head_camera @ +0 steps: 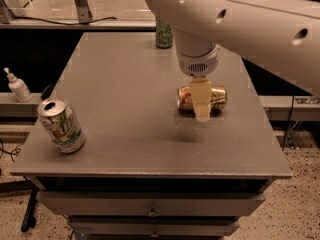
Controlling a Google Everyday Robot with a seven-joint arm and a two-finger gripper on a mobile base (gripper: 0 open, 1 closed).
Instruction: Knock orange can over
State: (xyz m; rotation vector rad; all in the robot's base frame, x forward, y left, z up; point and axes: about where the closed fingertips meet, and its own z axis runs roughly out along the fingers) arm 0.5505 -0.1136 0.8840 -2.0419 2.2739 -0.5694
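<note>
Partly hiding the toppled orange can [219,97], the hand [202,114] hangs before it, its grip impossible to tell.

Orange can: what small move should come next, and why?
Probably lift the gripper straight up and clear. The orange can already lies on its side on the table, with the gripper in front of it, so nothing seems left to push.

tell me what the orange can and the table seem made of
The orange can looks like thin metal: glossy copper finish, bright glints. The table has a matte grey top, maybe laminate or painted metal; a dull sheen. The gripper hangs in front of the can.
</note>
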